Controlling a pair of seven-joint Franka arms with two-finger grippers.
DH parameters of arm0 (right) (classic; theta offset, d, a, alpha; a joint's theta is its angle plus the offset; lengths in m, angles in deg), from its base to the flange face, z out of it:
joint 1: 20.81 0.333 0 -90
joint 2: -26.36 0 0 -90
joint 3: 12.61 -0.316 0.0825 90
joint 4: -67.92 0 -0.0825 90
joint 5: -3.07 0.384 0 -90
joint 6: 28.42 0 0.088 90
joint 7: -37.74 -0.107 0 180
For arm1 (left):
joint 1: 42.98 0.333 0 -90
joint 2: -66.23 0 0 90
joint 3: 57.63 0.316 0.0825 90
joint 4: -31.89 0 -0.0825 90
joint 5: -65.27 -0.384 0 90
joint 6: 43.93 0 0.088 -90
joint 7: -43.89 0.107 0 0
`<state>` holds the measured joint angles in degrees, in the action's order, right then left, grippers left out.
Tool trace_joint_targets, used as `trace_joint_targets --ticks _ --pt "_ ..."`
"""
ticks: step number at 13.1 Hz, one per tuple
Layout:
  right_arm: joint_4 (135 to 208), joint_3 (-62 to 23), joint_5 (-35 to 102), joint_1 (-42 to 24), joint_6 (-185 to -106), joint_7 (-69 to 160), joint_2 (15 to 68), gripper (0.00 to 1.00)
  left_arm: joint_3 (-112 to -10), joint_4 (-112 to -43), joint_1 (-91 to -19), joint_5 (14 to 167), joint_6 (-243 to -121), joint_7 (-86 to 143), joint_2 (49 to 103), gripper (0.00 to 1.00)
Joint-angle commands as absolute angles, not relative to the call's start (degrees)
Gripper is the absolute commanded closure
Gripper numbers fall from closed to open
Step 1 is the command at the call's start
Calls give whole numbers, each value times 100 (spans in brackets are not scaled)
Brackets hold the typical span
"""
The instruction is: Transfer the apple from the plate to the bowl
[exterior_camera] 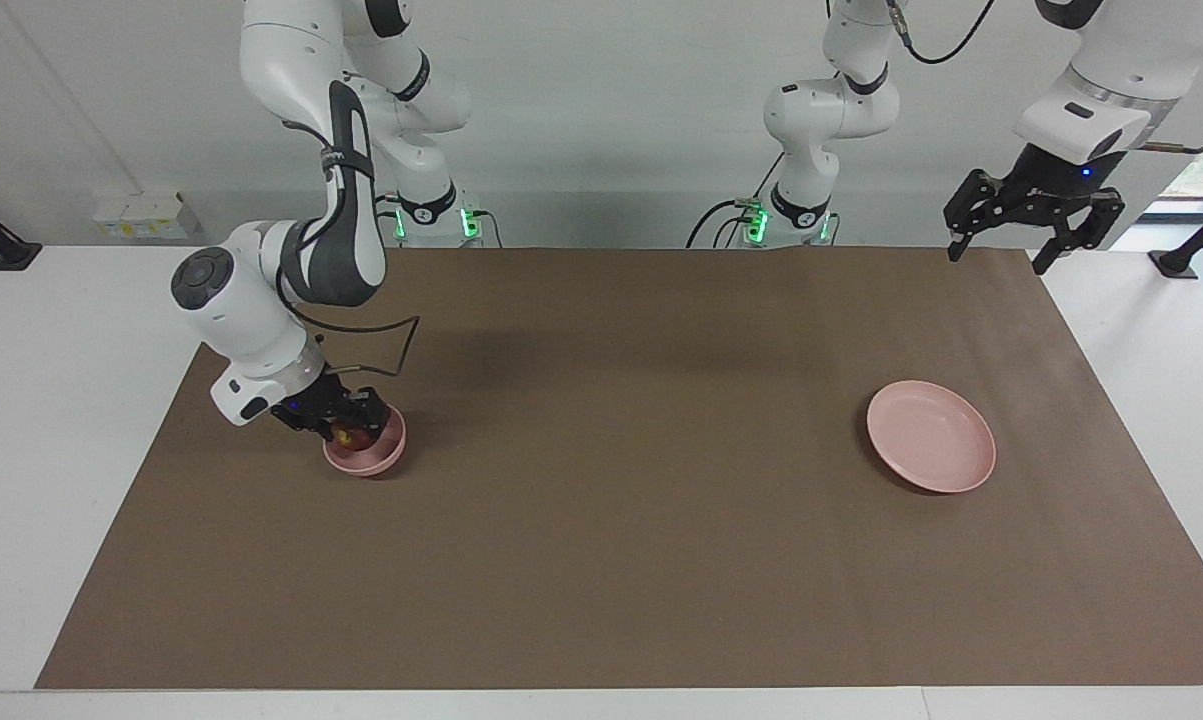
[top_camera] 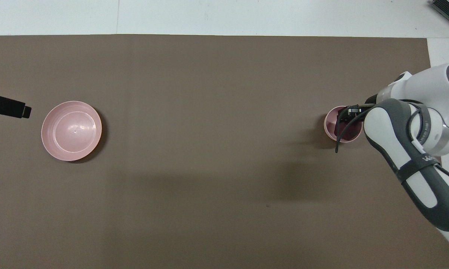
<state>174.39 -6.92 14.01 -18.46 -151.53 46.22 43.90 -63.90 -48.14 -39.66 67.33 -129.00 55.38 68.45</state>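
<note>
**Desk:** Seen from across the worktop (exterior_camera: pixel 601 560), what does the fruit look like?

**Photographer:** One small, dark red apple (exterior_camera: pixel 353 436) with a yellowish patch, sitting low inside the bowl (exterior_camera: pixel 373 457), toward the right arm's end of the brown mat.

**Desk:** And the hands?

**Photographer:** Right hand (exterior_camera: pixel 346 428) is tipped down into the bowl, fingers pinched tight on the apple. From overhead it covers most of the fruit, with a maroon sliver showing in the bowl (top_camera: pixel 330 123). Left hand (exterior_camera: pixel 1033 225) hangs high over the worktop's edge at the left arm's end, fingers spread wide, gripping nothing.

**Desk:** Counts?

**Photographer:** One apple, one deep pink bowl, one wide shallow pink plate (exterior_camera: pixel 931 436), two arms. The plate lies bare at the left arm's end, well apart from the bowl; its low rim shows clearly from overhead (top_camera: pixel 47 130)
</note>
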Motion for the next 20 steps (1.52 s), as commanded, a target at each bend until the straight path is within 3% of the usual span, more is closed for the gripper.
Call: trace_joint_targets --ticks 1,4,8,11,20 --pt "17471 -733 1283 -1870 -15348 4706 4455 23 -6413 -5020 -3858 6826 -12743 5549 6650 0" --pt "17393 -733 1283 -1879 -15366 4661 4464 0 -6422 -5046 -3911 6774 -12682 5549 6614 0" --pt "17234 -707 1257 -1835 -15191 4356 4341 0 -6431 -5502 -3876 6756 -12742 5619 6326 0" --pt "16988 -707 652 -1800 -14796 3899 4017 0 -6431 -5477 -3902 6580 -12945 5619 6359 0" --pt "15838 -689 228 -1818 -12039 3589 2698 0 -6422 -5275 -3911 6475 -12963 5663 6474 0"
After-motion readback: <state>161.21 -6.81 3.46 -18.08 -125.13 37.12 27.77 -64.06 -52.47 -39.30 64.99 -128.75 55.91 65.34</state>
